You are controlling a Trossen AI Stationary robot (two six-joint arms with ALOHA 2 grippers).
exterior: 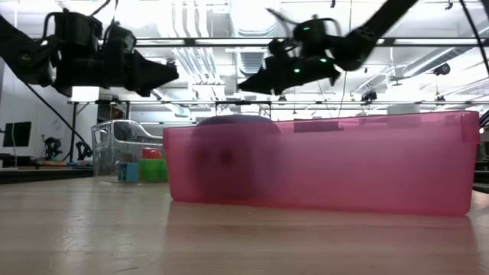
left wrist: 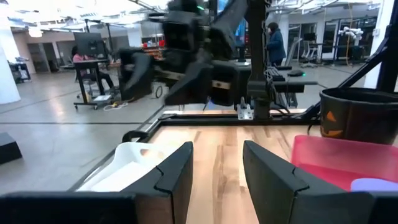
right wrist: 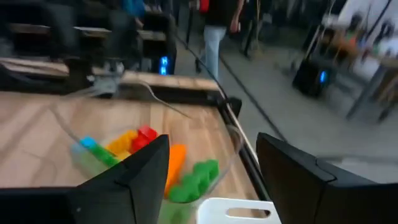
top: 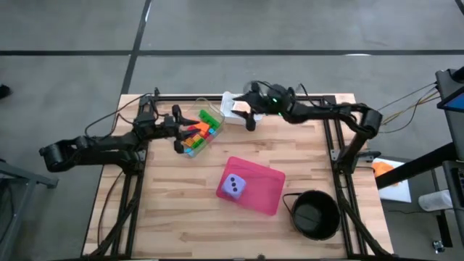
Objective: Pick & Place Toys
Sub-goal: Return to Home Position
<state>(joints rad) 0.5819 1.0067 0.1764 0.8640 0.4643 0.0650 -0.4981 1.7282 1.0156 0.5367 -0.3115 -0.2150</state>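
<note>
Several small bricks (top: 201, 130) in green, orange, red and blue lie in a clear plastic tub (top: 210, 125) at the table's far middle; they also show in the right wrist view (right wrist: 186, 177). The lilac die (top: 233, 187) with dark dots rests on the pink tray (top: 268, 185). My left gripper (top: 177, 129) is open and empty, raised just left of the tub. My right gripper (top: 245, 109) is open and empty, raised just right of the tub, over a white plastic piece (top: 232, 106). In the low view both grippers (exterior: 157, 76) (exterior: 256, 82) hang well above the tabletop.
A black round bowl (top: 316, 215) stands at the near right. The pink tray has low translucent walls (exterior: 321, 164). The two grippers face each other across the tub, a short way apart. Bare wood lies at the near left (top: 167, 210). People show in the room behind.
</note>
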